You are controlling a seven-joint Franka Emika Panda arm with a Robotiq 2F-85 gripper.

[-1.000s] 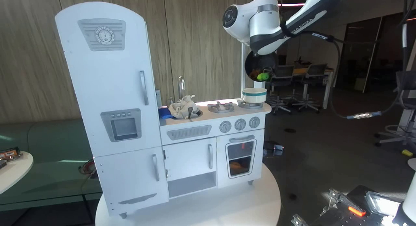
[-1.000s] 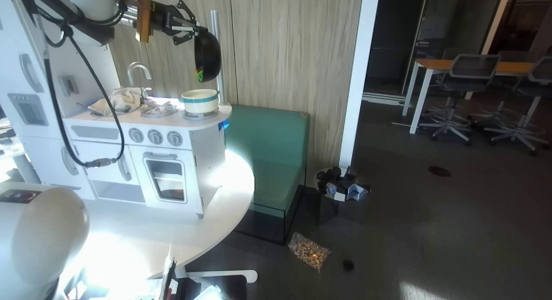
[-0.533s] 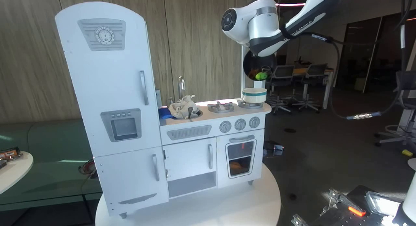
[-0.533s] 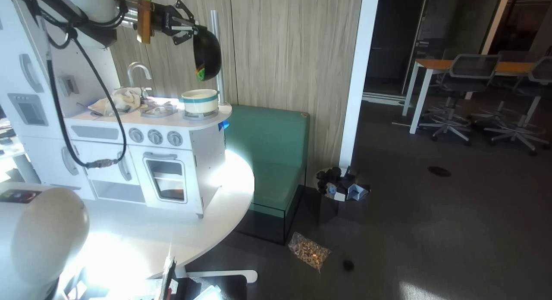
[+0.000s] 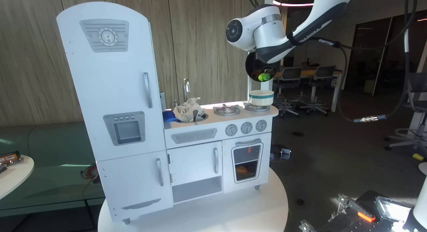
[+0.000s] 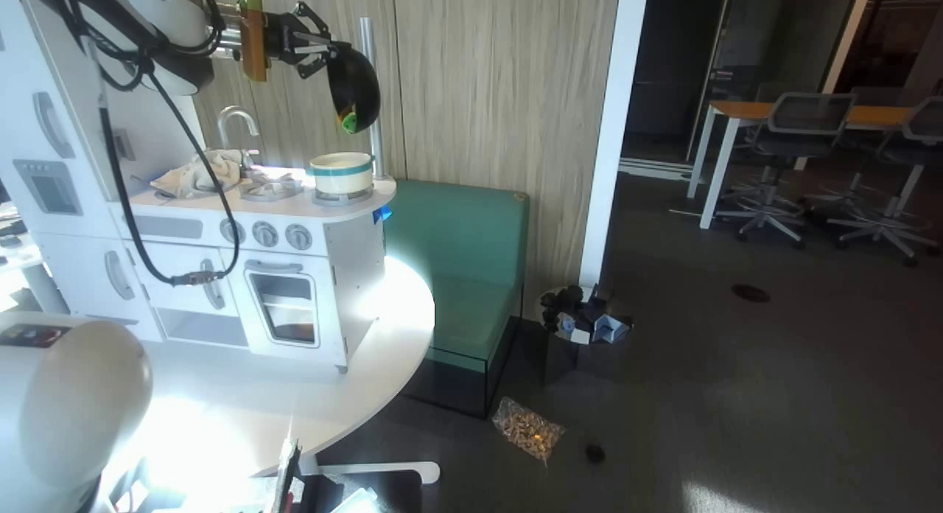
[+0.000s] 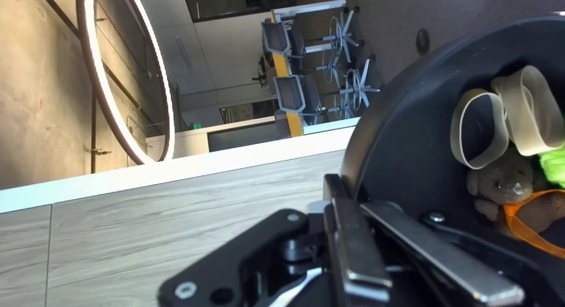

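pincer [image 7: 353, 196]: gripping black bowl [image 7: 415, 139] | arm lettering [image 5: 310, 33]: "EMIKA", blurred

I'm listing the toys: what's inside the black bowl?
The black bowl holds a brown plush toy, a fuzzy green thing, pale loops and an orange band. The tool covers part of the inside; anything beneath these is hidden.

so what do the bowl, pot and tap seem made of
Bowl: satin black, plastic or coated metal by its soft sheen. Pot: smooth cream, teal-banded, perhaps enamelled metal or plastic. Tap: bright silver shine, likely polished metal.
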